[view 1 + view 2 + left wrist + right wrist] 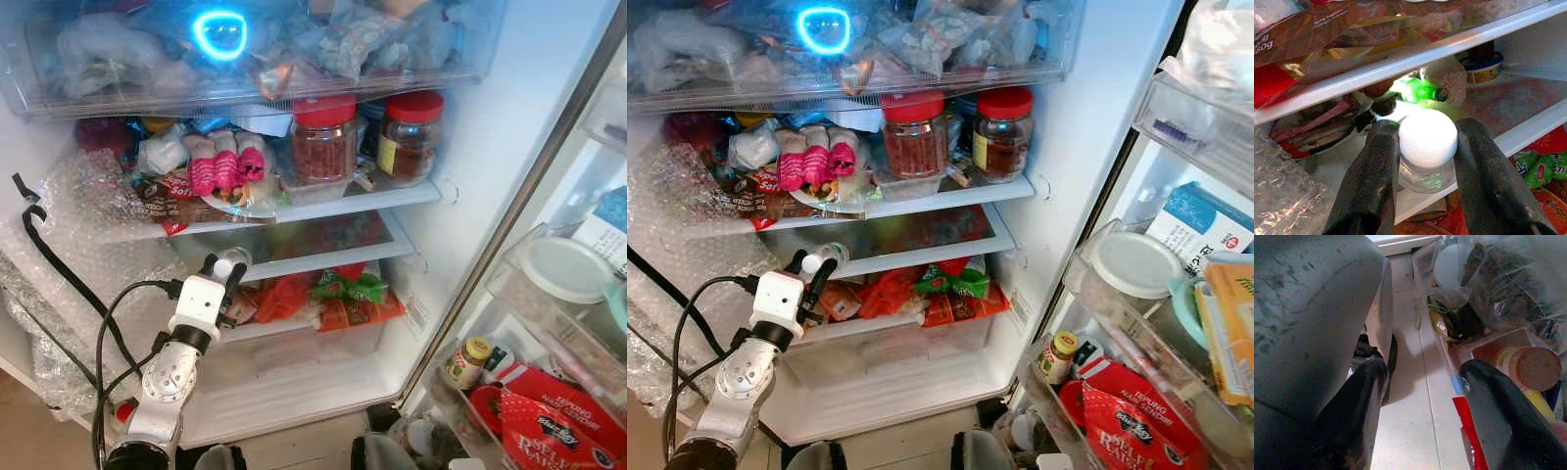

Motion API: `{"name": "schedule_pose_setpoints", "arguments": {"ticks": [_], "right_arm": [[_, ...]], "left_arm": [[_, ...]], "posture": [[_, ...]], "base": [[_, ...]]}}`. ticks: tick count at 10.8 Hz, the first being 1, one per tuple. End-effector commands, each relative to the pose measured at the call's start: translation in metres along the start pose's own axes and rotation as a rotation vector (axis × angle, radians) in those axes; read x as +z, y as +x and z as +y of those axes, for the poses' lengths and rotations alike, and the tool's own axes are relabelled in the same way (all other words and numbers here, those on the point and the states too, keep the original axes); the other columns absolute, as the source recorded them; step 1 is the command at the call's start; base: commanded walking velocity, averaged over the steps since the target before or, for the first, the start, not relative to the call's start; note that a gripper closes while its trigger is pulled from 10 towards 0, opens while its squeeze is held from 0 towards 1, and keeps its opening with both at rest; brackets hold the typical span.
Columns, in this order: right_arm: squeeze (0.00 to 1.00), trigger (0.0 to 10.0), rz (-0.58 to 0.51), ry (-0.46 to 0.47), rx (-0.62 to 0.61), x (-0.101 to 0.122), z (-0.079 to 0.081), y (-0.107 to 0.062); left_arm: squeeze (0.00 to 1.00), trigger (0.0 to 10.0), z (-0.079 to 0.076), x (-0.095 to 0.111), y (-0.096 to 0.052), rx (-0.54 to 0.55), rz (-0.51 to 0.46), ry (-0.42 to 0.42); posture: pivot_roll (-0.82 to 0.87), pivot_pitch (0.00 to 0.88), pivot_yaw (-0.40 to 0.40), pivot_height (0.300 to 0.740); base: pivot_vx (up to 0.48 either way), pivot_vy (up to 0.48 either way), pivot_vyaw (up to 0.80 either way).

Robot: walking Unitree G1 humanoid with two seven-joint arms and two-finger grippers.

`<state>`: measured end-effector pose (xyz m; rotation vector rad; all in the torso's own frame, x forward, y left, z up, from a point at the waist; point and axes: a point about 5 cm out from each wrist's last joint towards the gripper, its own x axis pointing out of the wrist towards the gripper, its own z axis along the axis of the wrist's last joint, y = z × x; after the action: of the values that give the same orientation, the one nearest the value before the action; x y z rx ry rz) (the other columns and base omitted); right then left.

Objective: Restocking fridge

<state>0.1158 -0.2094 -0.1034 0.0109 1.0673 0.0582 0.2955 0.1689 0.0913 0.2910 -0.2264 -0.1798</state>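
A small clear bottle with a white cap [1427, 139] sits between the two black fingers of my left gripper [1426, 132], which is shut on it just below the cap. In the left eye view my left gripper [223, 269] holds the bottle [224, 265] at the left front edge of the fridge's middle glass shelf [323, 257]. Whether the bottle rests on the shelf I cannot tell. A green bottle [1422, 92] lies further back on that shelf. My right gripper [1422, 369] hangs open over the floor beside the door bins, with nothing between its fingers.
The shelf above carries two red-lidded jars [323, 139], pink-wrapped packs [223, 164] and snack bags. Red and green packets [338, 294] lie on the shelf below. Bubble wrap [78, 255] lines the left side. The open door's bins [549, 323] stand at the right, full of jars and packets.
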Motion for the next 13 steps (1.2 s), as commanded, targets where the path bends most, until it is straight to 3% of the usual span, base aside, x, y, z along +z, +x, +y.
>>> {"name": "schedule_pose_setpoints", "arguments": {"ticks": [1,9,13], "right_arm": [[0.00,10.0,0.020,0.007,0.031,-0.0060,0.0075,0.0002],[0.00,10.0,0.022,0.004,0.035,-0.0058,0.0078,0.0003],[0.00,10.0,0.023,0.002,0.039,-0.0061,0.0082,0.0003]], "left_arm": [[0.00,10.0,0.0037,0.0065,0.0009,0.015,-0.042,0.016],[0.00,10.0,0.0035,0.0044,0.0006,0.011,-0.030,0.023],[0.00,10.0,0.0033,0.0041,0.0005,0.010,-0.029,0.024]], "posture": [[-0.16,0.000,-0.016,0.619],[-0.16,0.000,-0.012,0.619],[-0.16,0.000,-0.010,0.619]], "base": [[0.000,0.000,0.00],[0.000,0.000,0.00],[0.254,0.000,0.00]]}}
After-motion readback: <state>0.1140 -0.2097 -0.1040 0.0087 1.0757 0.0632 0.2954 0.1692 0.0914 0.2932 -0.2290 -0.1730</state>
